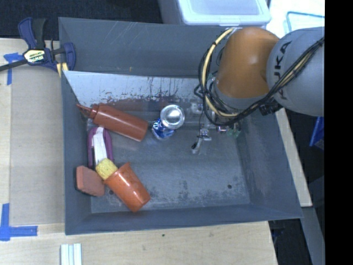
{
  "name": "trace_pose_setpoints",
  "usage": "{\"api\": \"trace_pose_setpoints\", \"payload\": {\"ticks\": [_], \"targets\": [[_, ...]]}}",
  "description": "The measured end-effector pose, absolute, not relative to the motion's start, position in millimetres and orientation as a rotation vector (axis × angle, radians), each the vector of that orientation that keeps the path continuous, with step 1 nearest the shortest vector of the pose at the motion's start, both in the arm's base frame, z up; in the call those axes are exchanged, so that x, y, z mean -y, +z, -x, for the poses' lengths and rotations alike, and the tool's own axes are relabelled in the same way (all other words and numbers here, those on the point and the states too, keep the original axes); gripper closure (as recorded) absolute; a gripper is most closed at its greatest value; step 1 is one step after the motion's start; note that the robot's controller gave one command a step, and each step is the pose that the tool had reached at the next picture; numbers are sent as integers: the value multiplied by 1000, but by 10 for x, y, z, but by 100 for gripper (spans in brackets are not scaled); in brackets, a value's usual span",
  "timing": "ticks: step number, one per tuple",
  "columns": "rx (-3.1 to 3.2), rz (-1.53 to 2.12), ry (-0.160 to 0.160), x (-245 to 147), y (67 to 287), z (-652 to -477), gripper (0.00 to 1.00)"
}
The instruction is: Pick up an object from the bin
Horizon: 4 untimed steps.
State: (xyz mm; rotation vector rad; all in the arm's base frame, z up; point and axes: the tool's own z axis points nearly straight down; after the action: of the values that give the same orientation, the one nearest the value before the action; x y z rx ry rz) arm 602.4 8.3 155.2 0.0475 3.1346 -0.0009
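Observation:
My gripper (pixel 199 140) hangs below the arm's orange cover, over bare bin floor right of the bin's middle. Nearest to it, just to its left, lies a small blue can (pixel 167 121) with a shiny silver top, apart from the gripper. Further left, a red-brown bottle (pixel 117 121) lies on its side with its nozzle toward the bin's back left. Nothing is seen in the gripper.
At the bin's front left lie an orange cup (pixel 128 187) on its side, a yellow piece (pixel 106 168) at its mouth, a purple and white item (pixel 99 145) and a reddish-brown block (pixel 89 181). The arm and its cables cover the bin's back right.

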Motion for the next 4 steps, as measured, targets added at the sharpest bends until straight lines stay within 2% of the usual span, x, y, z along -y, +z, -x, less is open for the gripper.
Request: {"api": "trace_pose_setpoints", "payload": {"ticks": [1, 2, 3, 4], "targets": [[-3118, -320, 2, -363, 1970, -5713, 100], [-3120, -320, 0, -352, 1959, -5713, 100], [-3058, -673, 3, -408, 1709, -5938, 100], [-3126, -214, 0, -377, 1685, -5825, 100]]}}
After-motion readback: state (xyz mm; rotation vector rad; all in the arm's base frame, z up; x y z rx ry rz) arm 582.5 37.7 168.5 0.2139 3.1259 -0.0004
